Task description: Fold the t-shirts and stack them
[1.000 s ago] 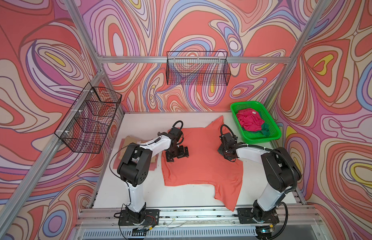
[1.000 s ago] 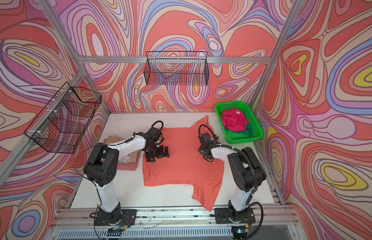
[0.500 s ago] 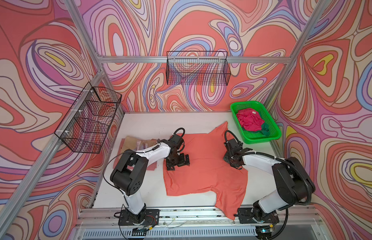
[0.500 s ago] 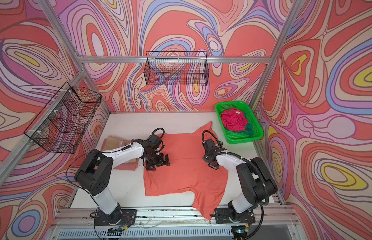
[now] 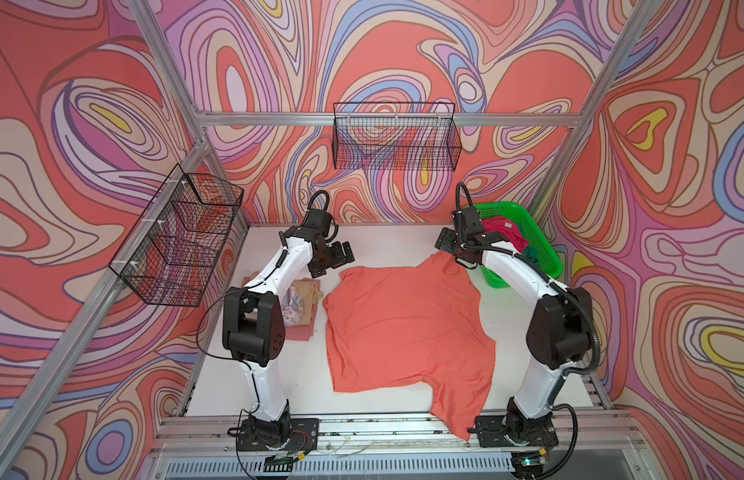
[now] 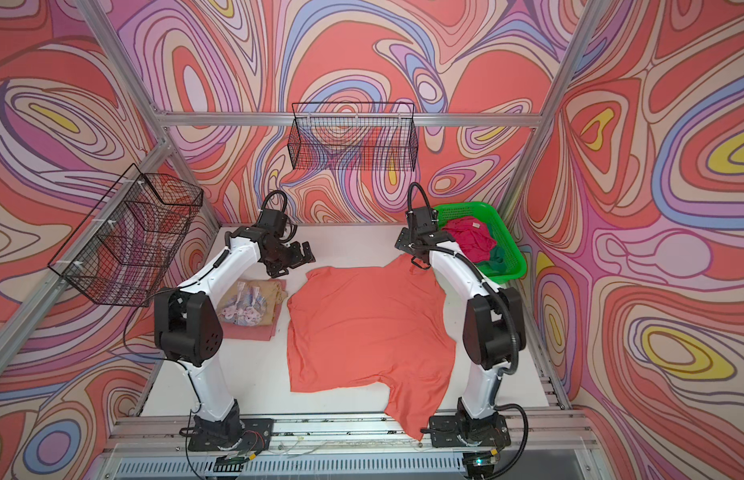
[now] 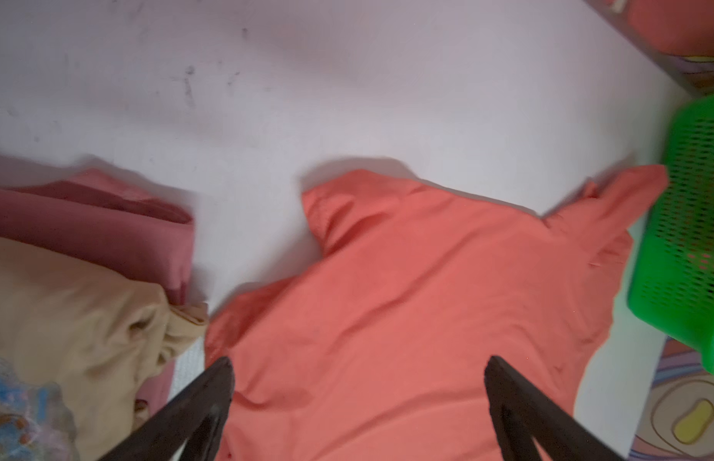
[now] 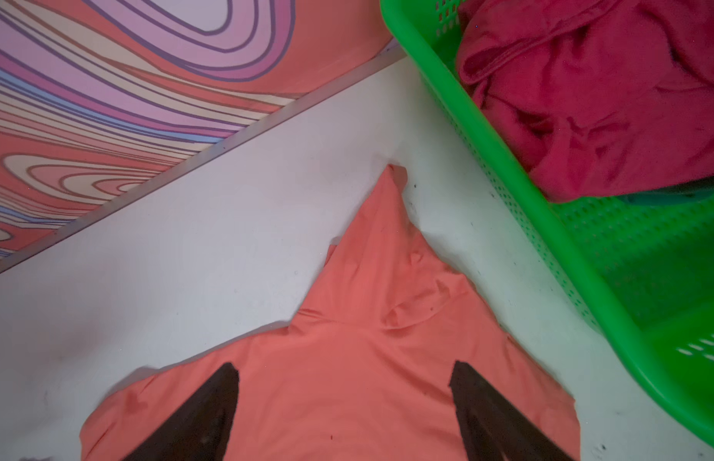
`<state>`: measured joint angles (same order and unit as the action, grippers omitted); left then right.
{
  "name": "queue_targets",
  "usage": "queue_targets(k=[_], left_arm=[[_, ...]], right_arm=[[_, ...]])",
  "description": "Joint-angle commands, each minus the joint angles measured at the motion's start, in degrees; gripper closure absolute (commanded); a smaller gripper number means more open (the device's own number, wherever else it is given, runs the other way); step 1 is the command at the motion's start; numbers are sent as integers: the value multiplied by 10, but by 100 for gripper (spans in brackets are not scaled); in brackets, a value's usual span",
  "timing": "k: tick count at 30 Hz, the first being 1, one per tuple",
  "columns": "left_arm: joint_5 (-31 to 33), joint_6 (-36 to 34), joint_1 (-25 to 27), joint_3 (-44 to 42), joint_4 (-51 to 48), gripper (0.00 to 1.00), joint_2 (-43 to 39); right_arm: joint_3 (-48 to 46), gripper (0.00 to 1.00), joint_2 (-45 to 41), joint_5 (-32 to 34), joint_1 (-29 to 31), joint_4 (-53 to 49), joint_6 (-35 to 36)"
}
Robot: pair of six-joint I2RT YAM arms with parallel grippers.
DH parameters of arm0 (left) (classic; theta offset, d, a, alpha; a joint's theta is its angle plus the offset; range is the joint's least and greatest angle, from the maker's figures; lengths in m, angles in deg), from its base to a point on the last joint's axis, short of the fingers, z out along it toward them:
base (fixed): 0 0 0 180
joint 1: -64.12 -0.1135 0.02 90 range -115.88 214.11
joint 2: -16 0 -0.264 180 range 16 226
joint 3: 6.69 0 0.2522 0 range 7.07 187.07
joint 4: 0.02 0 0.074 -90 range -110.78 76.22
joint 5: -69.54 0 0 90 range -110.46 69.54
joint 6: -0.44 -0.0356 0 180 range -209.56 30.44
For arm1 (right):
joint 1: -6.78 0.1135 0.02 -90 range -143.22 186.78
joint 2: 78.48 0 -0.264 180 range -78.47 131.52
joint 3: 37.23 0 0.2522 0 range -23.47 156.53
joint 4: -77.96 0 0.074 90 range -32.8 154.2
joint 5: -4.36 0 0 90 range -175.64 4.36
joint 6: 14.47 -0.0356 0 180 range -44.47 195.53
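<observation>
- Top views, coral-orange t-shirt (image 5: 407, 324): thin, matte knit spread open in the middle of the white table (image 5: 386, 245). One flap trails over the front edge onto the rail. The layout reads as flattening ahead of the first fold.
- Top views, left gripper (image 5: 335, 259): raised over the shirt's far left corner, jaws wide apart, nothing between them.
- Top views, right gripper (image 5: 453, 253): raised over the far right pointed corner, jaws likewise parted and empty. Both seem to stand clear so the cloth can settle.
- Top views, green basket (image 5: 507, 205): perforated plastic in the far right corner. It holds a crumpled magenta-pink shirt (image 5: 503, 232) and a dark green shirt (image 5: 530, 253), probably the supply yet to be folded.
- Top views, tan shirt (image 5: 305, 297): folded with its pale print upward, on a folded salmon-pink shirt (image 5: 301, 332), just left of the coral one. This is judged to be the finished stack.
- Left wrist view: black tapered fingers (image 7: 223, 383) are spread above softly wrinkled coral cloth. The tan fabric bunches at one corner.
- Right wrist view: fingers (image 8: 219, 395) are spread above the pointed corner, which lies limp on the table. A strip of bare table separates it from the basket wall.
</observation>
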<state>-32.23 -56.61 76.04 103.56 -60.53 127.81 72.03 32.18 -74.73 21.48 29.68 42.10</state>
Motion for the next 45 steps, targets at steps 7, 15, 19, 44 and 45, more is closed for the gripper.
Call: queue_targets(k=[7,15,19,44,45], left_arm=[[57,-36,-1,152,-79,5,169],[34,-41,-1,200,-86,21,240],[2,-32,-1,201,-69,36,248],[56,-74,0,259,-85,100,230],[67,-81,2,264,-89,100,229]], right_arm=[[100,11,115,-45,-32,-41,52],[95,11,131,-65,-31,-22,60],[96,11,135,-65,-32,-19,59],[146,8,180,-52,-62,-16,73],[156,8,186,-47,-63,-14,76]])
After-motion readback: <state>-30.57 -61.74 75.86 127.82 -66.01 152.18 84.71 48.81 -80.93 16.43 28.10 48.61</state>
